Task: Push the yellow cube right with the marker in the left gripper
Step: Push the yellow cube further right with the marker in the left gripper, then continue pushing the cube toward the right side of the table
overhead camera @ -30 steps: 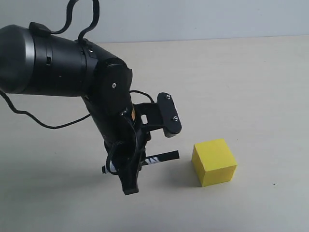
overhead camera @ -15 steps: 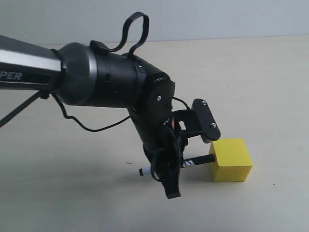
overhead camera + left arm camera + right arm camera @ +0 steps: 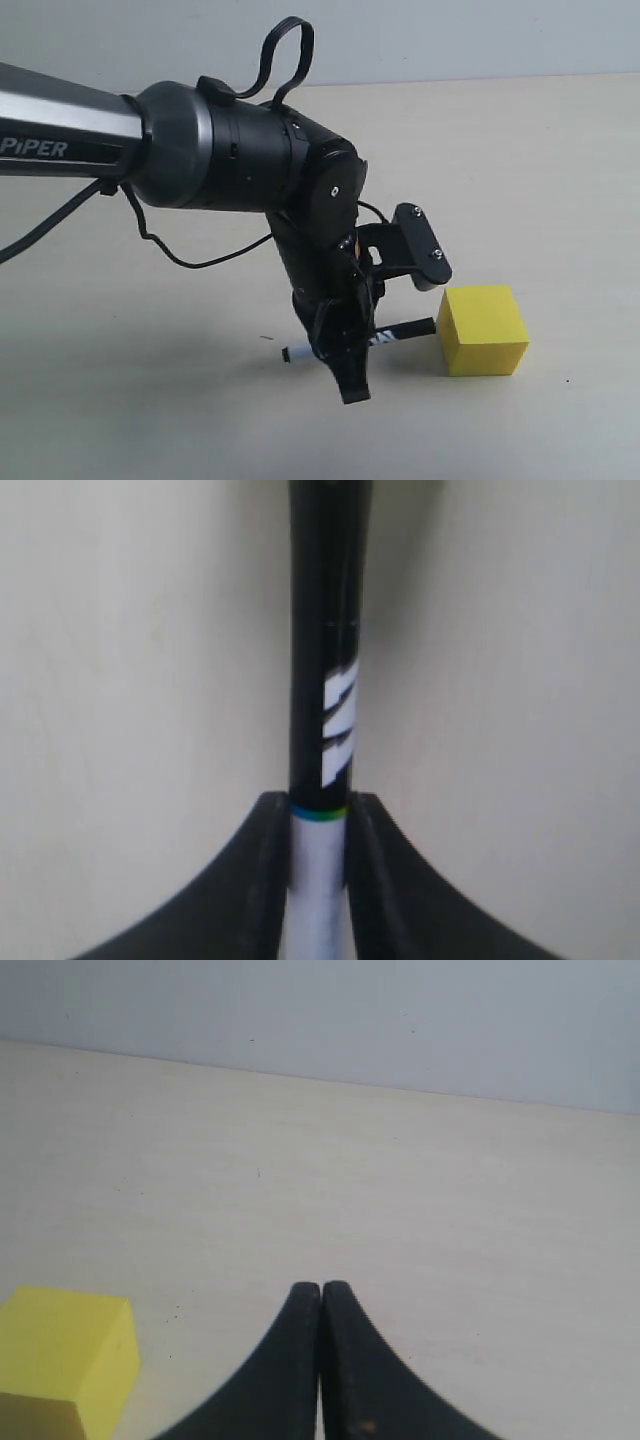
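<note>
The marker (image 3: 405, 330) lies level just above the table, held across its white barrel by my left gripper (image 3: 352, 345), which points down and is shut on it. Its black end meets the left face of the yellow cube (image 3: 483, 330), which rests flat on the table. In the left wrist view the marker (image 3: 325, 680) runs away from the left gripper (image 3: 318, 815), whose jaws pinch the barrel; the cube is out of that view. My right gripper (image 3: 320, 1290) is shut with nothing in it, and the yellow cube (image 3: 65, 1360) sits off to one side of it.
The pale table (image 3: 520, 160) stretches behind and to the right of the cube. The left arm's grey tube and black cables (image 3: 285, 45) fill the left half of the exterior view. A grey wall (image 3: 400, 1020) rises behind the table.
The left arm swung right with the marker until its black end met the cube. The cube has slid right and turned a little. Over the last half second little moved.
</note>
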Motion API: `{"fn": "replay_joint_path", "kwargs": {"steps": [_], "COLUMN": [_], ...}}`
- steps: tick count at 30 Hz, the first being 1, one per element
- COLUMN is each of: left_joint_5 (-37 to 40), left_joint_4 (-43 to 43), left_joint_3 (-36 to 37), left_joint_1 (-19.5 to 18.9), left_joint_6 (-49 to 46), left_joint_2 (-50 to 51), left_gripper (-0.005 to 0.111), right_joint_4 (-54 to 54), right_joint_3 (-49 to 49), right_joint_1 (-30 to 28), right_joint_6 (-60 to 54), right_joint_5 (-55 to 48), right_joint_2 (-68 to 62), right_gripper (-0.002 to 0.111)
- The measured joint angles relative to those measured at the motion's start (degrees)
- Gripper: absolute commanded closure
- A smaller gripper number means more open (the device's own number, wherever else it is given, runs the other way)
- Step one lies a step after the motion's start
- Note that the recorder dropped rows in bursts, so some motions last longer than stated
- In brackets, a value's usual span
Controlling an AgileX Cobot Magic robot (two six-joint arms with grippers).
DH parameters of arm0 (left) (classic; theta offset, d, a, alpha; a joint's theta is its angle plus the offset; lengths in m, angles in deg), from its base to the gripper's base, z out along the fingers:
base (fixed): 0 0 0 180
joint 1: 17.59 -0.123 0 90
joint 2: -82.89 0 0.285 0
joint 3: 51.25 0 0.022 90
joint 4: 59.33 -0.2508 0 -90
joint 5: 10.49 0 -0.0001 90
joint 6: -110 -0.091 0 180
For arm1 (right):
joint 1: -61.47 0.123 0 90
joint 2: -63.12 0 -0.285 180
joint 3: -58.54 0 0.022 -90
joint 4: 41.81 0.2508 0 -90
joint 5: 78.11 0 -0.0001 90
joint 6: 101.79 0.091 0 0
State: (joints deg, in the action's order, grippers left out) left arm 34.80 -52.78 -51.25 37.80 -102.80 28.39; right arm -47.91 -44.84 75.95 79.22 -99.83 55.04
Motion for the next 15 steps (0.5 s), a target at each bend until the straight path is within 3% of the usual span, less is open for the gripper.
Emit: {"fn": "replay_joint_path", "kwargs": {"steps": [7,15], "left_joint_5": [-6.3,1.8], "left_joint_4": [3.8,3.9], "left_joint_3": [-3.0,-3.1], "left_joint_1": [2.7,1.9], "left_joint_6": [-1.1,-1.2], "left_joint_2": [1.2,1.2], "left_gripper": [0.107,0.107], "right_joint_4": [0.0,0.0], "right_joint_3": [0.0,0.0], "right_joint_1": [0.0,0.0], "right_joint_6": [0.0,0.0], "right_joint_5": [0.0,0.0], "right_joint_2": [0.0,0.0], "right_gripper": [0.108,0.108]}}
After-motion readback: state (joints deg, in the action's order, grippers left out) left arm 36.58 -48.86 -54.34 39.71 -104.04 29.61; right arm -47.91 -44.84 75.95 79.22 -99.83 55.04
